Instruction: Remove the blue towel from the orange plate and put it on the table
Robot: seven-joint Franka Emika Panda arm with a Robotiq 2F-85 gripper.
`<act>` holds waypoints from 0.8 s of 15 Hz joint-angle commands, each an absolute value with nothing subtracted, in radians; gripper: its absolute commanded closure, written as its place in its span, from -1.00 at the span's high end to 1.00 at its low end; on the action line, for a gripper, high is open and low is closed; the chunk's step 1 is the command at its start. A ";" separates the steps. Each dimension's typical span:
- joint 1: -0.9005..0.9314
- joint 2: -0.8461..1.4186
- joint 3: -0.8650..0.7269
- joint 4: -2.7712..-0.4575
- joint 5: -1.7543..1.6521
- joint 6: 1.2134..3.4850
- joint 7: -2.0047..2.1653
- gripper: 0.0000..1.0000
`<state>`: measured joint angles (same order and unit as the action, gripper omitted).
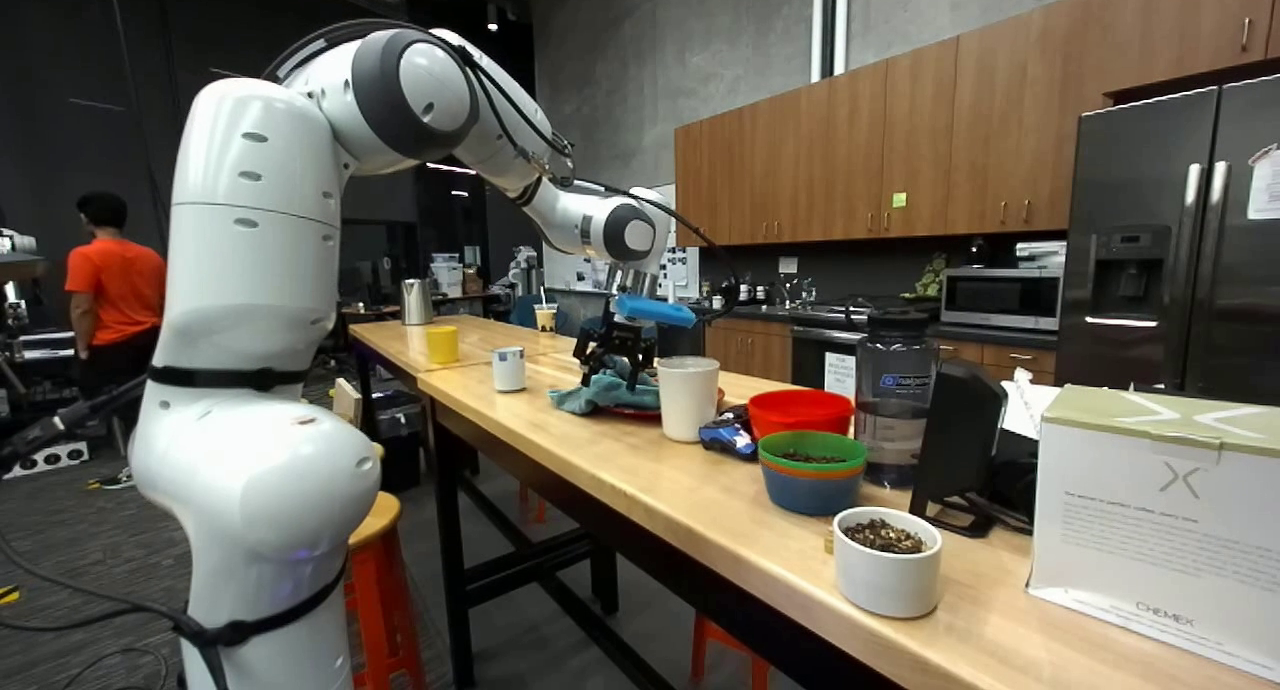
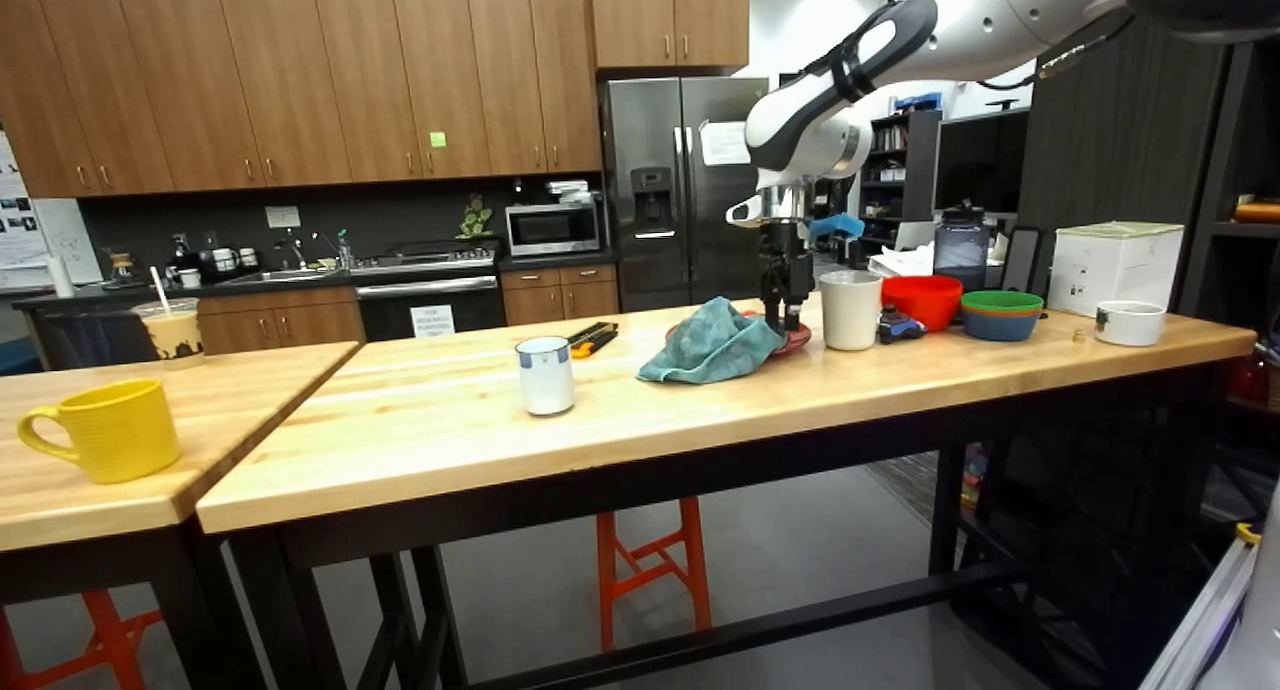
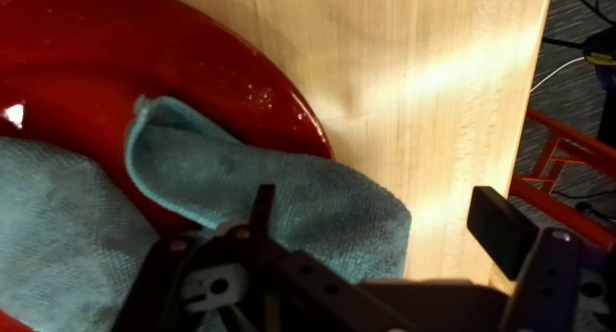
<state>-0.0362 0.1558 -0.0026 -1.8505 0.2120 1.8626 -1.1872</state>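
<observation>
The blue towel (image 2: 712,344) lies crumpled, partly on the orange plate (image 3: 202,48), which looks red here. A flap of it hangs over the rim onto the light wood table (image 2: 450,425). In the wrist view my gripper (image 3: 378,210) stands wide open above that flap. One finger (image 3: 262,209) is over the towel, the other finger (image 3: 500,231) past its edge, over bare wood. Whether a fingertip touches the cloth I cannot tell. In both exterior views the gripper (image 1: 612,378) points down at the towel and plate.
Close beside the plate stands a tall white cup (image 2: 850,312), then a red bowl (image 2: 922,302) and stacked bowls (image 2: 1002,318). A white mug (image 2: 546,376) and a black and orange tool (image 2: 594,339) are on the opposite side. The table's edge runs near the gripper in the wrist view.
</observation>
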 commanded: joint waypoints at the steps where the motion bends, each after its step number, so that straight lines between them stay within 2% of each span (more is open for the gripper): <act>1: -0.041 0.200 0.011 -1.787 0.191 1.880 -1.209 1.00; 12: -0.048 0.272 0.033 -1.672 0.201 1.892 -1.197 1.00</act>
